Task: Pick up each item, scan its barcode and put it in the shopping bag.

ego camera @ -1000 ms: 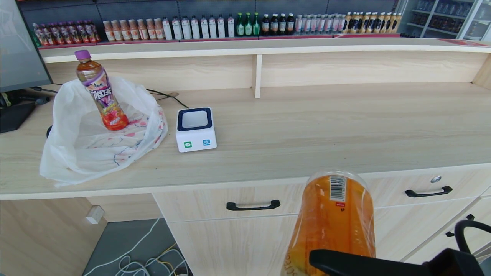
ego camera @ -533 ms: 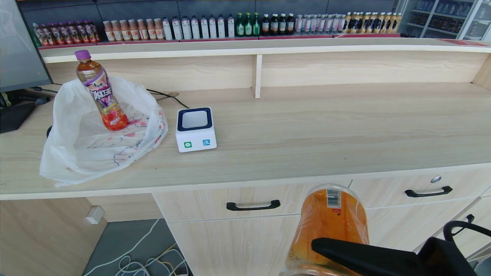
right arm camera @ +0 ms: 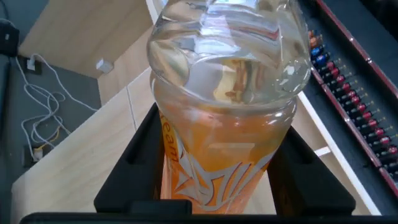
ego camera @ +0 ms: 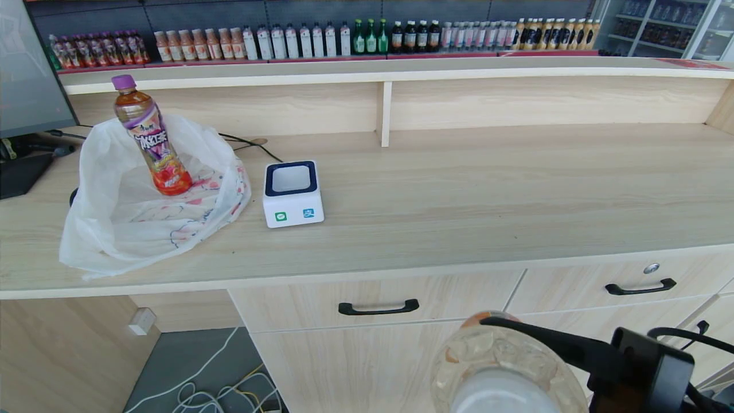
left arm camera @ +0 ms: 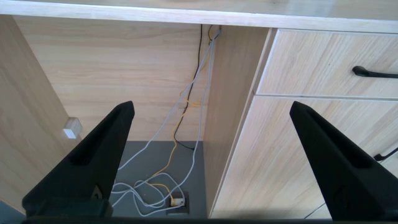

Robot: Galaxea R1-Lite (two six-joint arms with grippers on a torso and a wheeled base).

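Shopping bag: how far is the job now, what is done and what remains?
Done: one purple-capped bottle stands in the shopping bag on the counter. In hand: the right gripper is shut on an orange bottle, held low in front of the drawers. Left: scan it at the white scanner, then bag it. The left gripper hangs open, holding nothing.

My head camera looks forward-down over counter [ego camera: 487, 195]. Left wrist camera faces drawers [left arm camera: 329, 62], shared with head. Right wrist camera sits tight against bottle [right arm camera: 227, 124].
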